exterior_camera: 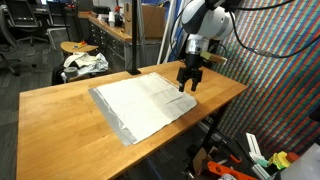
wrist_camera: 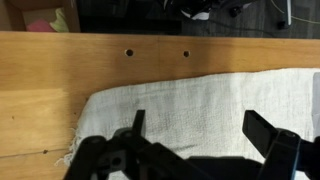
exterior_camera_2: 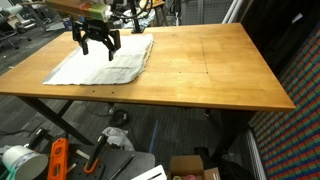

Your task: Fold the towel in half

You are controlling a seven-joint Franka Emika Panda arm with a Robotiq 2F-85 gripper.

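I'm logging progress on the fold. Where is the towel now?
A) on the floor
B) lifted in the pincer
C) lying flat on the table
C: the towel lies flat on the table, and the open pincer above its edge holds nothing.

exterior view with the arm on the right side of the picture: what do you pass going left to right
patterned cloth bundle → towel → gripper, open above the towel's right end

No legible text, label, brand, number or sign anywhere in these views.
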